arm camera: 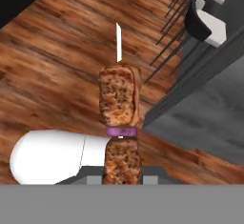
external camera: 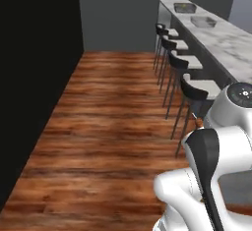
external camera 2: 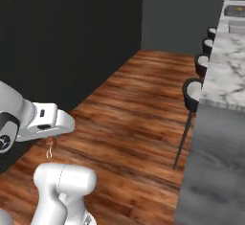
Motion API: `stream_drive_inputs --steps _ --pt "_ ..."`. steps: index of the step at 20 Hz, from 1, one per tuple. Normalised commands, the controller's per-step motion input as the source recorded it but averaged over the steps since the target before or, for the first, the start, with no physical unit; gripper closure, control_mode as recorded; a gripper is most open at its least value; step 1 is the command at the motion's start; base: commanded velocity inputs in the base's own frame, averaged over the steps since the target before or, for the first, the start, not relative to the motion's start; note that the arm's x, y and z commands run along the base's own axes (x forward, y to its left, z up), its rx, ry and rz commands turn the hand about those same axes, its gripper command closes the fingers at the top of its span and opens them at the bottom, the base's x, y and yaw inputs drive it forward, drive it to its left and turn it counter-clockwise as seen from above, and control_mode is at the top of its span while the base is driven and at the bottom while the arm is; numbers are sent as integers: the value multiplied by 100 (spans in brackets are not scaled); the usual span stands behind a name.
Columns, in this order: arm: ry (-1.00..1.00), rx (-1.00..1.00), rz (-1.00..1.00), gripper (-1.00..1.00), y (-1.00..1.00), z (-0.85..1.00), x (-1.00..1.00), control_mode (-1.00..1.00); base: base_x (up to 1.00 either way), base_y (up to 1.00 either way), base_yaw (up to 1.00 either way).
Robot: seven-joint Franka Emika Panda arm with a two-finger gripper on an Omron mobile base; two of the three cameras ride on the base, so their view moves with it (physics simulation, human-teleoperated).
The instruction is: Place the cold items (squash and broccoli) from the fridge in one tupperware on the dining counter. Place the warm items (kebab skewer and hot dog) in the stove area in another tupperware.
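Note:
The kebab skewer (arm camera: 119,101), brown meat chunks with a purple ring and a white pointed tip, stands up from my gripper (arm camera: 122,178), which is shut on its lower end. In the right base view the hand hangs low at the left over the wood floor, and the skewer's end (external camera 2: 49,151) pokes out under it. Two clear tupperware boxes sit at the far end of the marble dining counter (external camera: 231,43), one farther (external camera: 184,7) and one nearer (external camera: 203,21). From the right they appear again, the farther tupperware (external camera 2: 235,11) and the nearer tupperware (external camera 2: 237,28).
A row of black-and-white bar stools (external camera: 194,90) lines the counter's near side, with one stool (external camera 2: 193,95) close on the right. A dark wall (external camera: 34,77) runs along the left. Wood floor (external camera: 113,117) lies open between the wall and the stools.

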Motion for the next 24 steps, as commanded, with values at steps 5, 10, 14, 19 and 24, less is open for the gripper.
stream_drive_inputs --steps 5,10,14,19,24 --pt "0 0 0 100 0 0 0 100 100 62 -34" --pt "0 0 0 100 0 0 0 100 100 59 -34" --pt "0 0 0 100 0 0 0 100 100 59 -33" --pt "0 0 0 100 0 0 0 100 100 33 -39" --pt "0 0 0 100 0 0 0 100 99 41 -46"
